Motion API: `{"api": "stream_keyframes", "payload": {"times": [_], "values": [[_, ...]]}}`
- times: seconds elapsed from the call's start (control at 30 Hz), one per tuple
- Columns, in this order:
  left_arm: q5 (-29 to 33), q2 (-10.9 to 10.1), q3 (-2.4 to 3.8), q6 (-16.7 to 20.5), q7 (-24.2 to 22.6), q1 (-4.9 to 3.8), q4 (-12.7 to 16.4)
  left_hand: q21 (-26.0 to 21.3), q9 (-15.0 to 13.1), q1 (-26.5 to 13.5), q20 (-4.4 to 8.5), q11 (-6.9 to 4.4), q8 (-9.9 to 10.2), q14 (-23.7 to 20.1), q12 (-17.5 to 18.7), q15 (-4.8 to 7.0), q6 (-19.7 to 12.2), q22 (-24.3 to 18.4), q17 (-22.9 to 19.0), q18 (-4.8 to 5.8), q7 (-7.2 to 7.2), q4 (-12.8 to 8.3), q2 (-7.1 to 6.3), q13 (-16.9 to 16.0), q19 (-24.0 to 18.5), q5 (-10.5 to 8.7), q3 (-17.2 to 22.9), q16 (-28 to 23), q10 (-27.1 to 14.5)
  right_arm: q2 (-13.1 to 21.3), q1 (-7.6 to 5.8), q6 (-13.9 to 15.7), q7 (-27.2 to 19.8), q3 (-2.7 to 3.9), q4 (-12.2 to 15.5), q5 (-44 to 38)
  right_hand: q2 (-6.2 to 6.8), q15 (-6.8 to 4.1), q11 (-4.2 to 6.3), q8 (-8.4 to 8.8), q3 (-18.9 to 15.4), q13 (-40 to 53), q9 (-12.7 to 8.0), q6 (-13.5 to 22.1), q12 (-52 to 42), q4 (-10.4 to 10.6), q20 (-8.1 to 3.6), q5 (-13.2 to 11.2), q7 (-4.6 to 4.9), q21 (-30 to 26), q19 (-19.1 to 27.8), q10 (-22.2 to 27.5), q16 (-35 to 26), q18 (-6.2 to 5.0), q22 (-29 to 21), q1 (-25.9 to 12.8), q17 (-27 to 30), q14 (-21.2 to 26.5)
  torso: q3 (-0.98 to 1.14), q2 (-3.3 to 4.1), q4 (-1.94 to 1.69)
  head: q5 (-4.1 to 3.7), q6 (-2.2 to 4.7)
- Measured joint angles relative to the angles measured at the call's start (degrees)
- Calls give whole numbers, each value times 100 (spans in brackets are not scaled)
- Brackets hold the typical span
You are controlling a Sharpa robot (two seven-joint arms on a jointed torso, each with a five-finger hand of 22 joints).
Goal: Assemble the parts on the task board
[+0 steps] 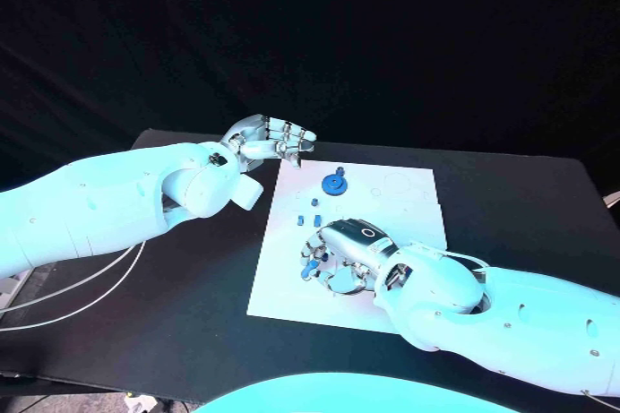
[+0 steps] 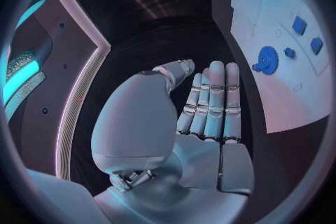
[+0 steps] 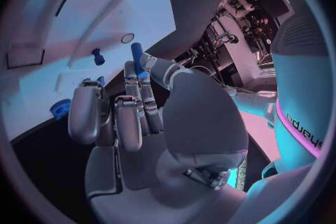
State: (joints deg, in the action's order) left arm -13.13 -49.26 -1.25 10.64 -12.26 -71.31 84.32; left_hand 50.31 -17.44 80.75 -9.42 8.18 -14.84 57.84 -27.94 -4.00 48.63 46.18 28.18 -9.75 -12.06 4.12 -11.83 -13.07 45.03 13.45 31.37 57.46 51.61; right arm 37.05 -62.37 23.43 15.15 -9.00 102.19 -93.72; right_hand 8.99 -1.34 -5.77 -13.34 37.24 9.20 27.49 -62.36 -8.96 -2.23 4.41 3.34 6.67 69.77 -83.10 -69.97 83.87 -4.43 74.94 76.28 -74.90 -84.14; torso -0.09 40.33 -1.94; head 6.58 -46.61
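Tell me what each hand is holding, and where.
Right hand pinches a small blue peg by its lower end between fingertips. Left hand holds nothing, fingers straight.

White task board (image 1: 400, 211) carries blue parts (image 1: 335, 184); the silver right hand (image 1: 347, 252) pinches a seemingly blue peg (image 3: 137, 54).

The right hand (image 1: 347, 256) lay over the near left part of the task board (image 1: 400, 198), hiding whatever sat beneath its palm; a blue peg (image 1: 310, 270) showed in its fingertips. In the right wrist view a blue peg (image 3: 137, 56) stood at the fingertips, its lower end hidden behind them. Two small parts (image 1: 307, 220) on the board were too small to tell apart.
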Motion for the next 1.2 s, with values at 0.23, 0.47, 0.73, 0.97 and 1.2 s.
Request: {"api": "stream_keyframes", "payload": {"times": [0.23,0.47,0.73,0.97,1.2], "values": [[2,4,0,-4,0,0,-5,0,0,0,0,0,0,0,0,0,0,0,0,0,0,0,0,0,0,0,0,0,0,-107,68,-5,-9,-9,-127,-22,6,0,0,-18,-7,0,3,5,1,-7,0,27,5,-8,0,0,0,0,0,6,0,0,8,2,2,15,-15],[5,0,0,-7,0,-1,-8,0,0,0,0,0,0,0,0,0,0,0,0,0,0,0,0,0,0,0,0,0,0,-115,83,-13,14,-11,-181,-74,7,0,0,-18,9,0,10,9,12,-23,0,28,9,-26,0,0,0,0,-1,7,0,0,10,3,3,20,-29],[6,-5,0,-10,2,-1,-11,-25,0,0,-22,0,0,0,0,0,0,1,0,0,0,0,0,0,22,0,0,0,0,-125,85,-114,117,-10,-196,-163,7,1,0,-16,9,-5,9,10,24,-23,0,27,11,-26,0,0,0,0,-1,7,0,0,10,3,5,16,-38],[6,-5,0,-13,3,-1,-13,-25,0,0,-22,0,0,0,0,0,0,1,0,-1,0,0,0,0,22,0,0,0,0,-141,86,-198,255,-11,-194,-257,7,1,0,-13,8,-2,9,12,45,-24,0,27,13,-26,0,0,0,0,-2,8,0,0,10,3,2,9,-40],[8,-7,0,-15,5,-1,-15,-25,0,0,-22,0,0,0,0,0,0,1,0,0,0,0,0,0,22,0,0,0,0,-172,84,-253,361,-8,-183,-344,-4,1,0,-3,0,3,7,19,46,-30,0,55,19,-26,0,0,0,0,-2,20,0,0,9,2,1,8,-47]]}}
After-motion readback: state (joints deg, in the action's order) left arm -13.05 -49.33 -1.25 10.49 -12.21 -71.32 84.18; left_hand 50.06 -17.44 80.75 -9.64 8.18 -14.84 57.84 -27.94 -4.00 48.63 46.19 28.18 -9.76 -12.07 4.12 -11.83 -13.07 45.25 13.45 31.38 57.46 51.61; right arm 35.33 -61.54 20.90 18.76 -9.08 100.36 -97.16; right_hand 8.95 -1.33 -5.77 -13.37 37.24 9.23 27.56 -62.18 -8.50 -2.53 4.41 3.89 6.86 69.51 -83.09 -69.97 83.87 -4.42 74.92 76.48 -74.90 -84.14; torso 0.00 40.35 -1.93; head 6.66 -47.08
